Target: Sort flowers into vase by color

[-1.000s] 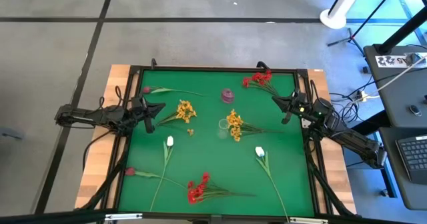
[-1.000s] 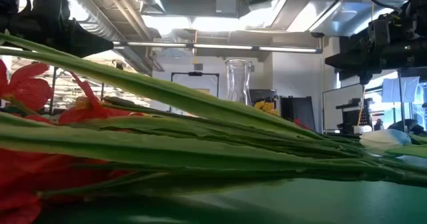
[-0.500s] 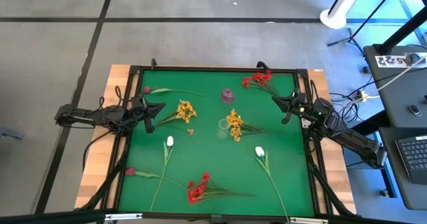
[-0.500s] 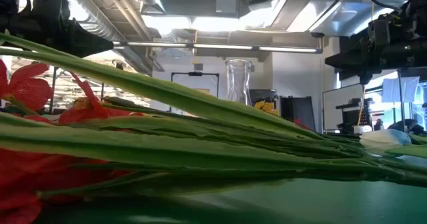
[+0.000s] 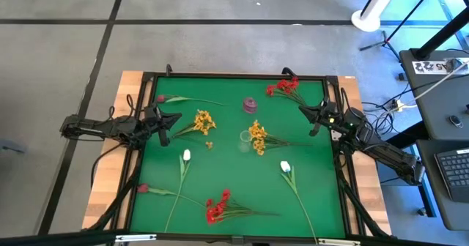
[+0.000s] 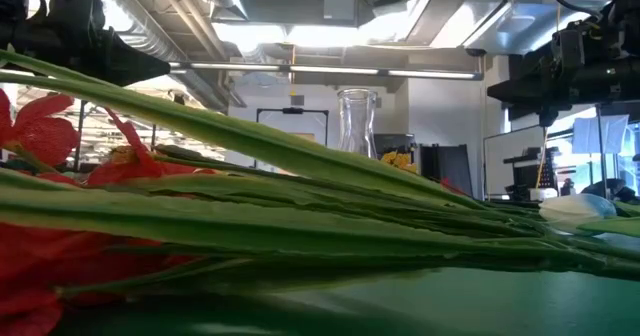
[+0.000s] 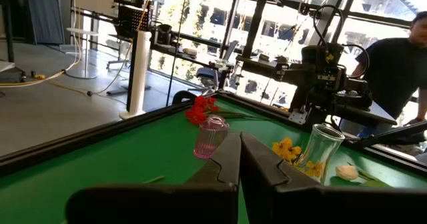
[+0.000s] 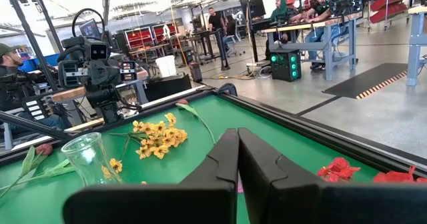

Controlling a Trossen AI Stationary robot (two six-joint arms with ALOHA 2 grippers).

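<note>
Two vases amid scattered flowers

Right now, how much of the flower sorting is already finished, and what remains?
Nothing looks sorted yet. The clear vase and the pink vase hold no stems. All flowers lie on the green table: yellow clusters, red clusters, white tulip buds and dark pink buds. Nothing is in hand: the left end effector and right end effector are shut and empty, at the table's sides. Every flower is left.

One camera looks straight down on the whole surface — another sits level, close against stems. Each wrist camera faces across it; all share the clear vase.
</note>
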